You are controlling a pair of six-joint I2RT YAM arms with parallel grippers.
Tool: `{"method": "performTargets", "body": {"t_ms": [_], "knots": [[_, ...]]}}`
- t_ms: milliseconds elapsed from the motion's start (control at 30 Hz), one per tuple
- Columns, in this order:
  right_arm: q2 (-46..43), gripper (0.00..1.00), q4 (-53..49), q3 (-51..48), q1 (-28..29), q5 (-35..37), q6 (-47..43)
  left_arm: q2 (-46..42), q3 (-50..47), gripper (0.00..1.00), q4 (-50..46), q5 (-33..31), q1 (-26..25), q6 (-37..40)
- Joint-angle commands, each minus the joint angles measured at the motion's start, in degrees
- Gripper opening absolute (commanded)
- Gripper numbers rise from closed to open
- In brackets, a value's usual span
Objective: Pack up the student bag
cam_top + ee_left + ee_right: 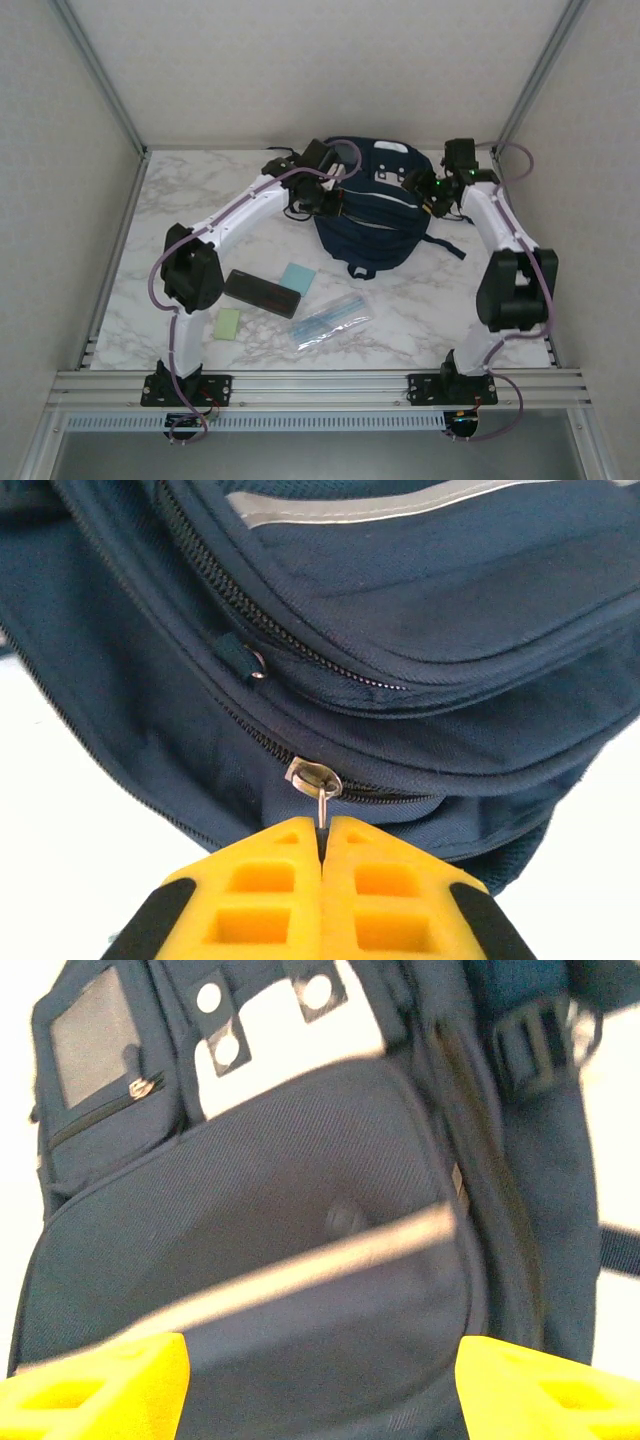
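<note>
Student bag: the navy student bag [375, 215] lies at the upper centre of the top view on the marbled surface [430, 300], between the two arms; the zip in the left wrist view looks closed
Left gripper: the left gripper [322, 832] is clamped tight on the thin metal zipper pull [322, 808], lower centre of its wrist view; the slider [313, 777] sits just above the fingertips
Right gripper: the right gripper [320, 1385] has its jaws spread wide and holds nothing; the bag's front pocket and reflective stripe [300, 1270] lie beyond them, blurred
Step in hand: unzipping a compartment, by my judgement
Doing it well: draw the pull along the line of the zipper teeth [250, 735], not away from the fabric; the ring is thin and could slip from the pads; the free gripper should pin or pinch the bag so that it does not drag along
Waiting items: black case [262, 292], light blue pad [297, 277], green pad [228, 323] and clear pouch [332, 320] lie in the lower centre of the top view, well apart from the bag
</note>
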Motion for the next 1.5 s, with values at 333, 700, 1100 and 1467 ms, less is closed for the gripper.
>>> {"method": "performTargets", "body": {"t_ms": [333, 700, 1100, 1467], "knots": [[-16.68, 0.76, 15.29, -22.42, 4.21, -10.71, 25.50, 6.14, 12.36, 0.00, 1.36, 7.25, -6.55, -4.28], [-5.66, 0.00, 20.76, -19.78, 5.76, -10.59, 17.74, 2.78, 5.82, 0.00, -1.97, 9.62, -6.52, 2.29], [-5.36, 0.00, 0.17, -9.64, 5.73, -11.03, -10.17, 9.33, 6.10, 0.00, -6.35, -22.21, 6.52, 17.24], [-2.65, 0.00, 8.47, -12.03, 6.98, -19.78, -7.99, 11.18, 10.69, 0.00, 6.91, -32.08, 6.64, 1.07]]}}
